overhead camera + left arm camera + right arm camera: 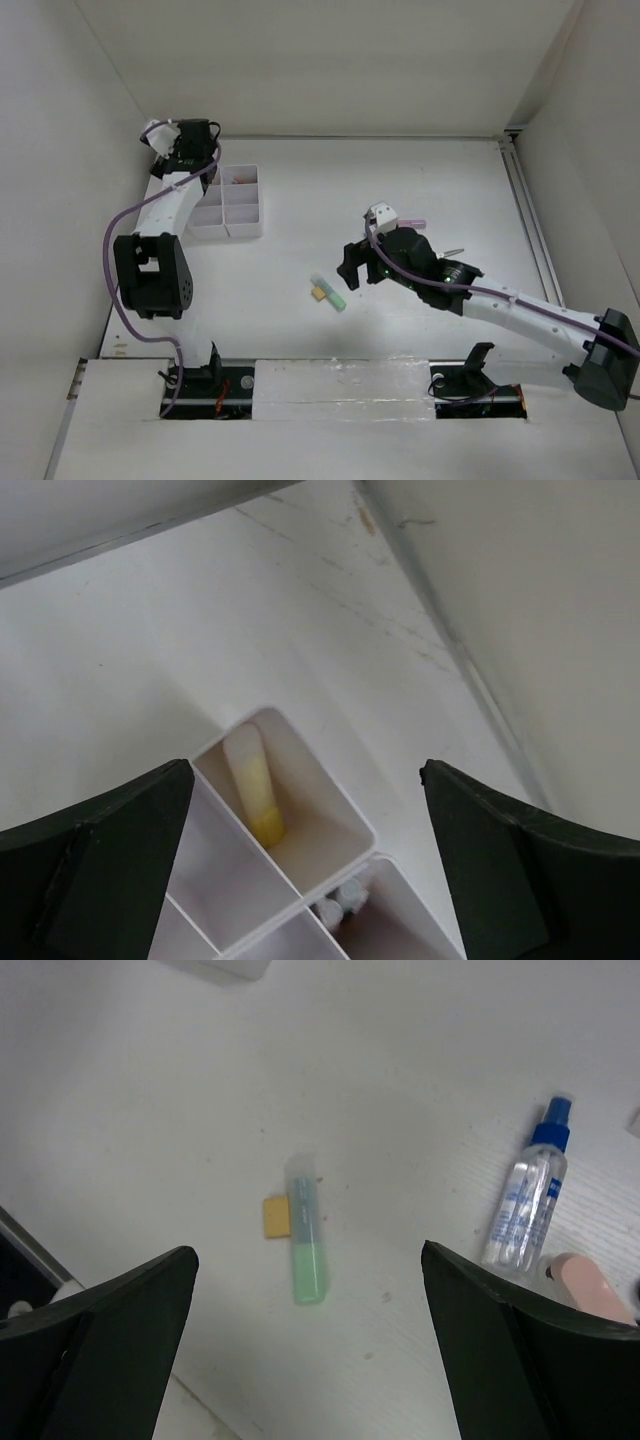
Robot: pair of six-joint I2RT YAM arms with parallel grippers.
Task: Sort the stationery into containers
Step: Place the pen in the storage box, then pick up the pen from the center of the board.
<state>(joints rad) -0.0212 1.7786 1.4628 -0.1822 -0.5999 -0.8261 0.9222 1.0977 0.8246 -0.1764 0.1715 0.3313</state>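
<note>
- At ten o'clock on the worktop (400, 180), the left fingers (110, 870) stand wide above the white tray (246, 231).
- A yellow highlighter (255, 785) lies in one corner compartment.
- The right fingers (110, 1350), equally wide, hang over a green highlighter (308, 1245), with a tan eraser (276, 1217) touching its nine o'clock side.
- A blue-capped bottle (528, 1195) lies at its three o'clock.

Left gripper (190, 148) is hanging over the far left corner of the white organiser tray (242, 231). Right gripper (348, 268) is hovering just beside a green highlighter (331, 293), which is lying against a tan eraser (317, 293) on the table (400, 180).
</note>
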